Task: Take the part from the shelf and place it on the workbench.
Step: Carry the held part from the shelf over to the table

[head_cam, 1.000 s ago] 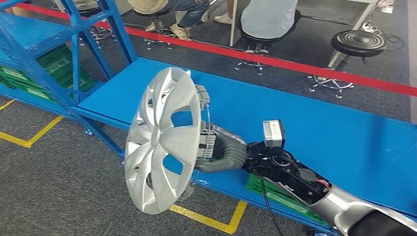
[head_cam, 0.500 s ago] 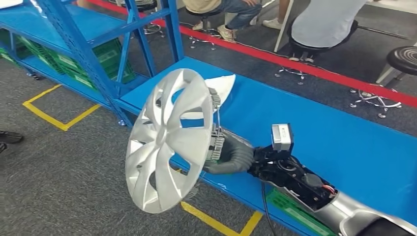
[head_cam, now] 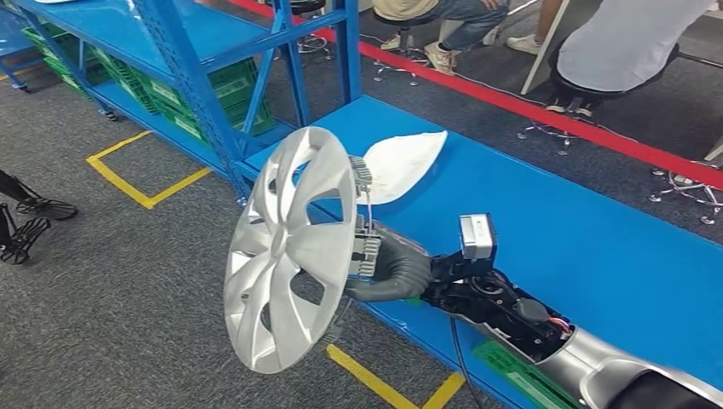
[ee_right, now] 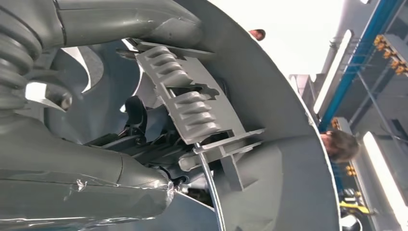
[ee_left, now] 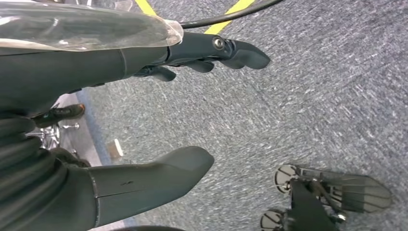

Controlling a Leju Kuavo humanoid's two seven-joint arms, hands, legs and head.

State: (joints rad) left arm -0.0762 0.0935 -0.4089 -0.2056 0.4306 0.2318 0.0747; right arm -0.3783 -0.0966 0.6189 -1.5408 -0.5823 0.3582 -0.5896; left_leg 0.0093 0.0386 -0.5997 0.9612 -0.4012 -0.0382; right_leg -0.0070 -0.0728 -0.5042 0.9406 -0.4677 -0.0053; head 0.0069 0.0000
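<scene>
My right hand (head_cam: 394,271) fingers grip the wheel cover (head_cam: 290,251) by its rim, upright, off the near edge of the blue tabletop (head_cam: 546,213). It is off the shelf (head_cam: 183,51); setting it down remains. Left hand (ee_left: 144,120) fingers spread, holding nothing.

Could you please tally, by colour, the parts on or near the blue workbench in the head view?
Silver: 1, the wheel cover held on edge by the right hand
White: 1, the flat part lying on the workbench
Total: 2
</scene>
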